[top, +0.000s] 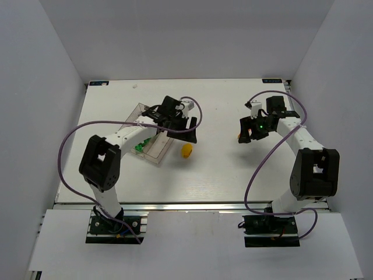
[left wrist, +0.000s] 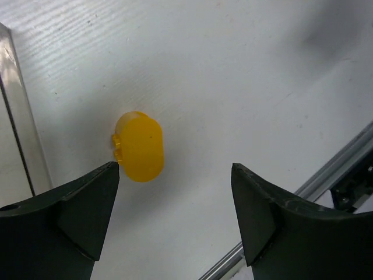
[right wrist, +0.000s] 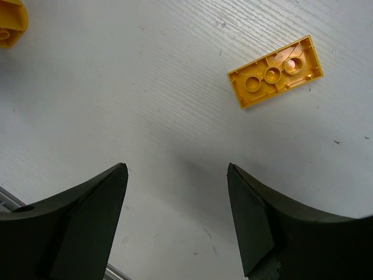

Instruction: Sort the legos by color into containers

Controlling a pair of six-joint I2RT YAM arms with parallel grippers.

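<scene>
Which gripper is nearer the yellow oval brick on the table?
Left. The left gripper hangs right by the oval brick; the right gripper is well off to the side, near a rectangular yellow brick.

I see the oval brick point(left wrist: 139, 146) as smooth, glossy plastic, the flat brick point(right wrist: 275, 71) likewise shiny; the table point(left wrist: 262, 70) looks matt white with fine grain, the tray point(top: 154, 154) clear plastic.

White table point(top: 221, 175) carries a clear tray point(top: 156, 156), a yellow oval brick point(top: 186, 151) and an upturned orange brick point(right wrist: 275, 71).
</scene>
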